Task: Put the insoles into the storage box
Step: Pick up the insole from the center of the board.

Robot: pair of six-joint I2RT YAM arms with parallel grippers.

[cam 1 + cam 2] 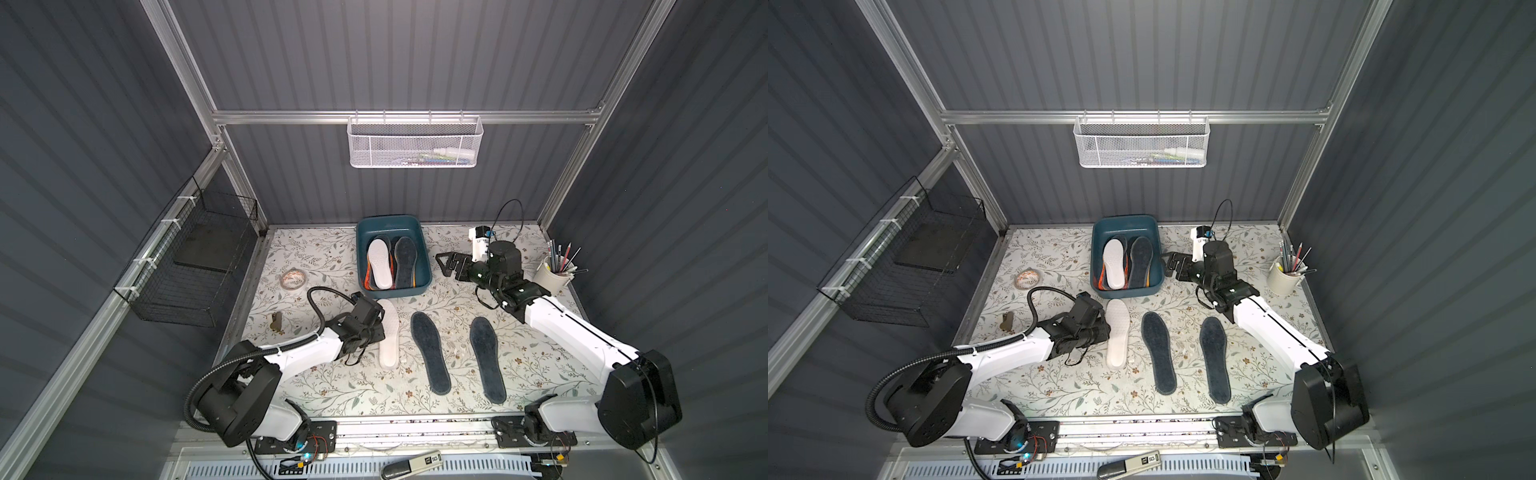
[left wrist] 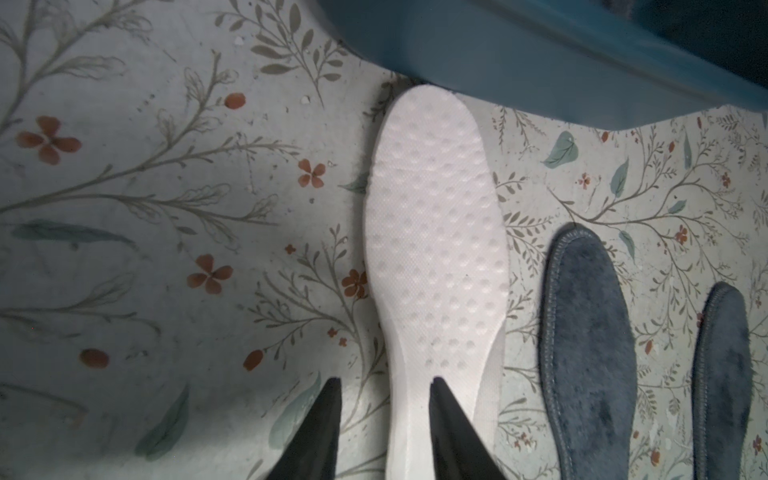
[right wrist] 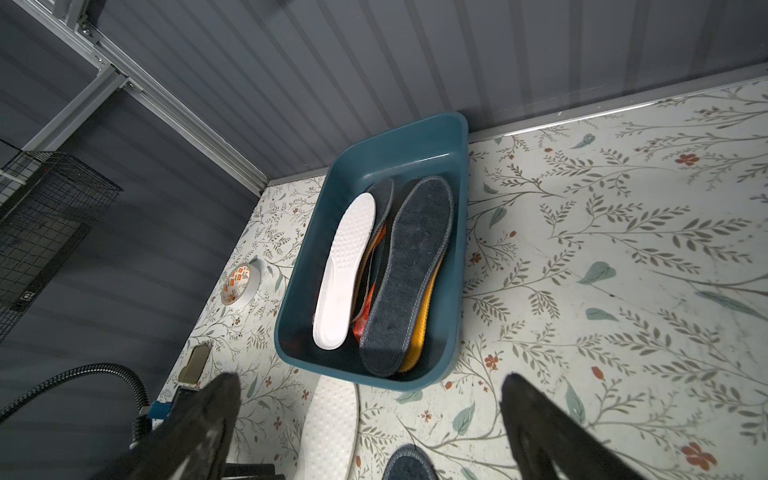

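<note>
Left pincer: jaws stand partly open, not pressed together. One dark fingertip lies over the white dimpled foam insole; the other stands over the floral-printed table cover just beside that insole's long edge. The jaws straddle the edge toward the heel end, and no pinch is visible.

The white dimpled foam insole lies flat, toe end at the near wall of the shallow dark teal plastic storage box.

Right pincer: jaws spread wide and holding nothing, high above the table to the right of the box.

Two fuzzy dark grey-blue insoles lie flat on the near side of the box, side by side and apart.

Inside the box, a second white insole and a dark fuzzy insole lie on top, with orange and yellow edges showing beneath.
</note>
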